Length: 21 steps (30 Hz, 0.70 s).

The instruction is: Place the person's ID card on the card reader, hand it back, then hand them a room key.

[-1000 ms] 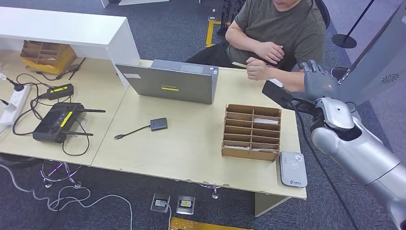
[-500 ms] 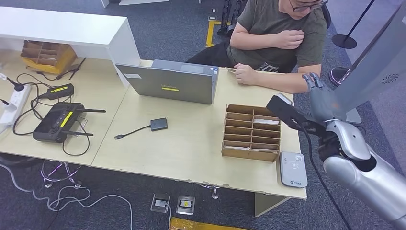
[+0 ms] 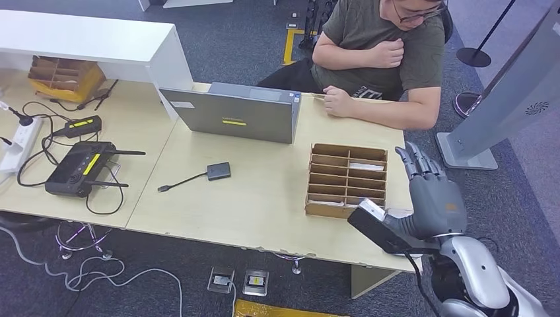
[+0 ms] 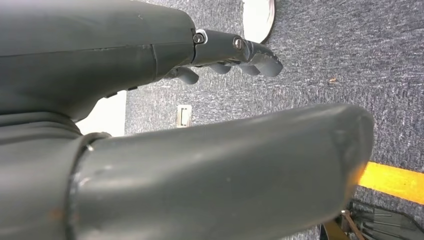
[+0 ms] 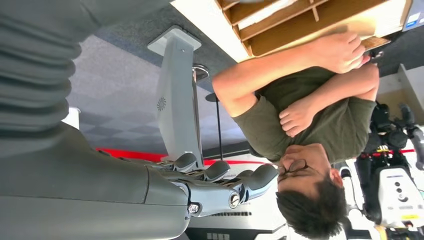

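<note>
You see the right hand (image 3: 432, 201), grey with darker fingers, on a glossy silver arm; a black cable trails beside the wrist's black camera block.

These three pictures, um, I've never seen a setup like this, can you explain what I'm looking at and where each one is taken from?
It is a humanoid robot at a desk. The wide picture looks down from high on its body; the other two come from cameras at its wrists, so they look turned. The right hand hovers by the table edge, fingers apart, holding nothing. The left hand hangs over carpet. On the table are a laptop, a cardboard slotted organizer and a small adapter. A seated person holds a card on the table.
</note>
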Motion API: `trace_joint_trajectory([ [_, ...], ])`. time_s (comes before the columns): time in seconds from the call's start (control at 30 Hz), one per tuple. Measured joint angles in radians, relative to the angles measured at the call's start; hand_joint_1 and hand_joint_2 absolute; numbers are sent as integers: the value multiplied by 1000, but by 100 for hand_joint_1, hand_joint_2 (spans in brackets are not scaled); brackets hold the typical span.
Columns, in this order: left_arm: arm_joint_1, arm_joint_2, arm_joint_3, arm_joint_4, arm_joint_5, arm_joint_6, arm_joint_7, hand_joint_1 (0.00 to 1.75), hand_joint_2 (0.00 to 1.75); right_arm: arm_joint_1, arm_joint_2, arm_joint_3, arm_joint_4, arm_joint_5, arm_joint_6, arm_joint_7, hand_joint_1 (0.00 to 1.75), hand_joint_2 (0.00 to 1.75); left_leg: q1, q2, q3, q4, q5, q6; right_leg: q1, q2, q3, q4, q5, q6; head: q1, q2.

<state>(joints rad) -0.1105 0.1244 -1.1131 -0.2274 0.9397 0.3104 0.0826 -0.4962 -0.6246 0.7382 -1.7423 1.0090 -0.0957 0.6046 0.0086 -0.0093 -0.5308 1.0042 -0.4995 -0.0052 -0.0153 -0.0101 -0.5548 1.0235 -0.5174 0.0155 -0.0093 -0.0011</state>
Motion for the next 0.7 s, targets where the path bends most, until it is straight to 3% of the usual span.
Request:
trace_joint_trajectory([
  [0.37, 0, -1, 0, 0, 0, 1, 0, 0, 0, 114, 17, -29, -12, 43, -69, 0, 0, 175, 0, 0, 0, 0, 0, 0, 0, 0, 0, 0, 0, 0, 0, 0],
  [0.7, 0, -1, 0, 0, 5, 2, 0, 0, 0, 173, 65, -56, 46, 37, -119, 0, 0, 175, 0, 0, 0, 0, 0, 0, 0, 0, 0, 0, 0, 0, 0, 0],
])
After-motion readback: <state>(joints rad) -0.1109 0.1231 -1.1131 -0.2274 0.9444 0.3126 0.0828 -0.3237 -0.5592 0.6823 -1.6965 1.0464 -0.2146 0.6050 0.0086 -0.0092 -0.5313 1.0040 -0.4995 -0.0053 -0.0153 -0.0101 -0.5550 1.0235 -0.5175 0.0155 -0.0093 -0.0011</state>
